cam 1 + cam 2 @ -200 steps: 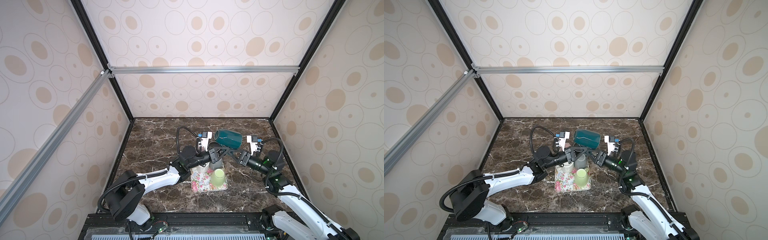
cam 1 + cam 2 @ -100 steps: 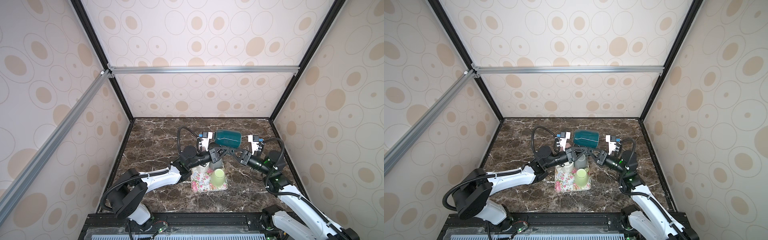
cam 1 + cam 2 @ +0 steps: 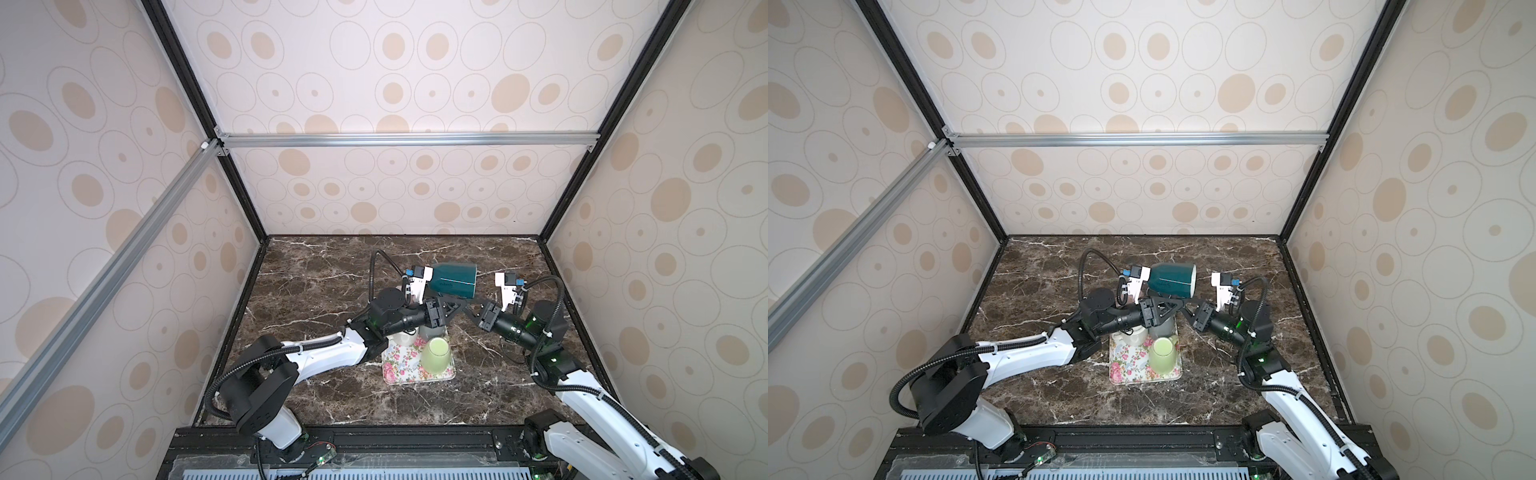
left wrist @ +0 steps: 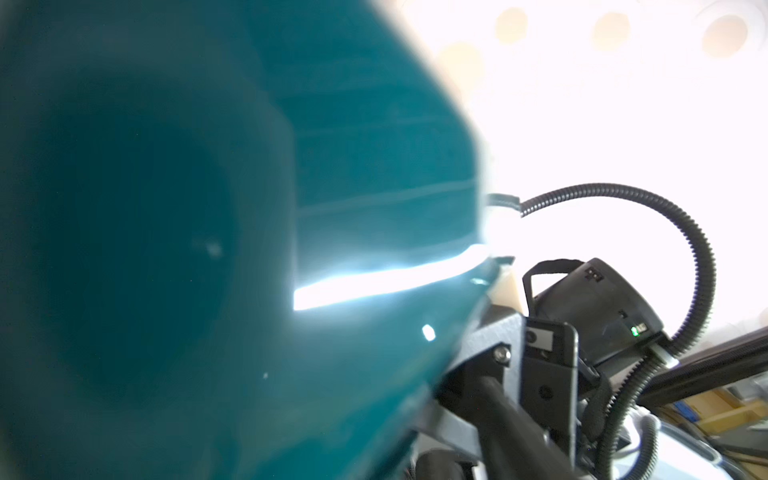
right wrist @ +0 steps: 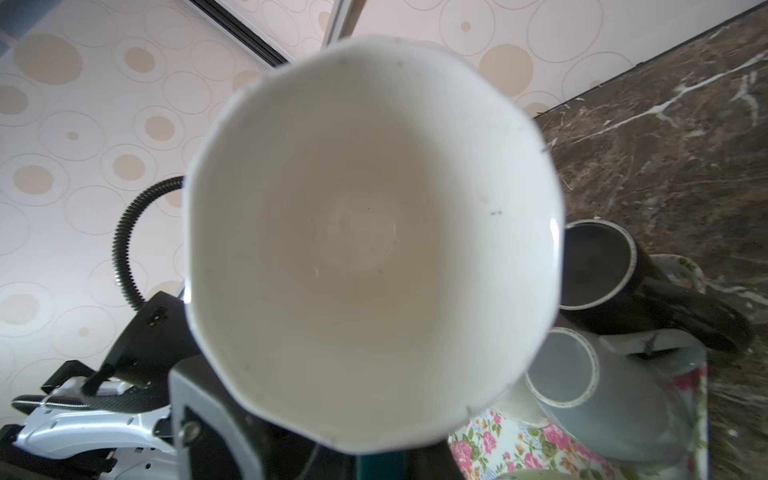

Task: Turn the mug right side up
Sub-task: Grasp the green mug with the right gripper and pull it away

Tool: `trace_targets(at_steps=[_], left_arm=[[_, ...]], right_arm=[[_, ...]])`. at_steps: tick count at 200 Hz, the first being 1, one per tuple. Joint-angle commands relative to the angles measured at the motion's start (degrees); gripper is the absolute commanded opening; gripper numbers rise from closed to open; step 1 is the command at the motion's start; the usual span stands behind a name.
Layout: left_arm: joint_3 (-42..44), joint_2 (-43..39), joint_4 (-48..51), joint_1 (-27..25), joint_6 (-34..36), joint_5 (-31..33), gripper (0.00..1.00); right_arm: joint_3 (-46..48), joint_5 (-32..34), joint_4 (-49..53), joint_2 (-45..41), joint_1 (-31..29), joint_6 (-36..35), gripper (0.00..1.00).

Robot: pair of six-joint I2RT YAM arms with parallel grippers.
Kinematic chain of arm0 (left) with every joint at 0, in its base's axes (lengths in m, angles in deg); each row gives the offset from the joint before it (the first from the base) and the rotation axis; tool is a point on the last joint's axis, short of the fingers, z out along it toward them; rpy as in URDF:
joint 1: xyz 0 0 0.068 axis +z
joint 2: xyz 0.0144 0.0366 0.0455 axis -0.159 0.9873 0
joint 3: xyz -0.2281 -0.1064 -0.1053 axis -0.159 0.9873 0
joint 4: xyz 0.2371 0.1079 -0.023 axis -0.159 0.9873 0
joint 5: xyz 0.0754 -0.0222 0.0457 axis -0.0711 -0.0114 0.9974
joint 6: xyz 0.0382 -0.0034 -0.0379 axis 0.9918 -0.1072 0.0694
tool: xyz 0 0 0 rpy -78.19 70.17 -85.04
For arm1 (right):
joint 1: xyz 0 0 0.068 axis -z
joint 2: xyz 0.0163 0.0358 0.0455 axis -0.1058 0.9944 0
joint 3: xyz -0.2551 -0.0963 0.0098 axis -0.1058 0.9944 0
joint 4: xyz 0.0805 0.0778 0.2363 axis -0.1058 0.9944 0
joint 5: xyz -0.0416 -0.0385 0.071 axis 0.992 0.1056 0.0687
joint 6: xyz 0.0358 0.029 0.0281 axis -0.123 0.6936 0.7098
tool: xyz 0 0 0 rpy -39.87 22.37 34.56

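Evidently the right end effector (image 3: 467, 303) is clamped on the teal mug (image 3: 453, 279), held sideways aloft, mouth rightward, over the far edge of the floral tray (image 3: 399, 370); whether the left end effector (image 3: 451, 307) grips it I cannot tell. A slipping one-sided hold could drop it onto the green cup (image 3: 437, 353). Its pale side marking is unreadable.

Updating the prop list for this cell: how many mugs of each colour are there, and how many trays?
teal mug: 1
green mug: 1
dark mug: 1
white mug: 1
grey mug: 1
pink mug: 1
floral tray: 1
Total: 7
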Motion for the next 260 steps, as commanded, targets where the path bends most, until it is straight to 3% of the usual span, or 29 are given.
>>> trace_targets(at_steps=[1,32,71,193,234,260], left_arm=[[-2.5,-0.2,0.9,-0.6,2.7,1.2,0.82],[-2.7,0.1,0.9,-0.5,2.9,2.0,0.98],[-1.8,-1.1,2.6,-0.4,4.3,4.5,0.98],[5.0,-13.4,17.1,-0.3,13.5,21.9,0.98],[7.5,-16.4,18.3,-0.3,14.3,24.1,0.98],[8.8,-18.4,19.8,-0.3,15.3,26.3,0.98]], right_arm=[[-0.7,2.3,-2.0,-1.9,-0.4,-2.5,0.0],[-0.4,5.5,0.6,-1.2,-0.4,-3.5,0.0],[-0.6,11.0,4.4,-1.0,-0.4,-4.9,0.0],[-11.8,27.2,22.5,4.7,-0.5,-15.8,0.0],[-18.5,40.2,31.7,10.6,-0.4,-19.1,0.0],[-23.3,45.1,37.3,15.6,-0.4,-22.3,0.0]])
